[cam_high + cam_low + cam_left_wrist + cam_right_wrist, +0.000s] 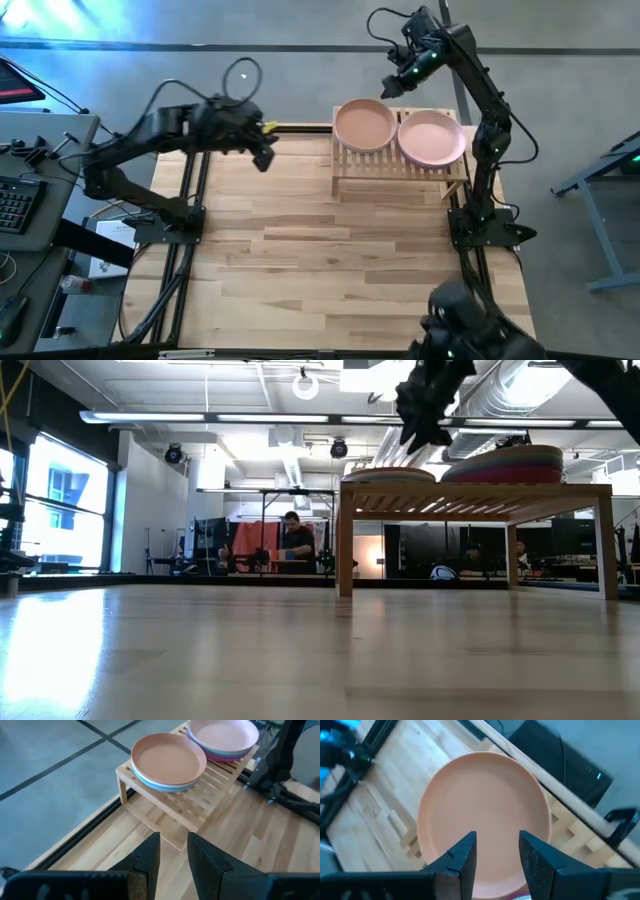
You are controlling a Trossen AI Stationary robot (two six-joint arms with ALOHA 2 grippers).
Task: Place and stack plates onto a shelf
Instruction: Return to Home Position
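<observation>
Far across the tabletop (330, 270) the shelf (400, 172) holds 2 plate stacks (432, 138); my right gripper (393, 86), fingers apart above the terracotta plate (365, 126), could clip its rim if it dips retreating, while my left gripper (265, 157) moves, fingers parted.

A terracotta plate (364, 126), a pale pink plate (431, 137) (light-wood shelf (395, 168)).

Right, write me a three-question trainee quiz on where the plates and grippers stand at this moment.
1. True or false: a plate lies on the tabletop.
2. The right gripper is: A shut on a plate; B open and empty; C out of view.
3. Fill in: in the high view, the left stack on the shelf is topped by a ___ plate.
Key: 1 false; 2 B; 3 terracotta, see the terracotta plate.
</observation>
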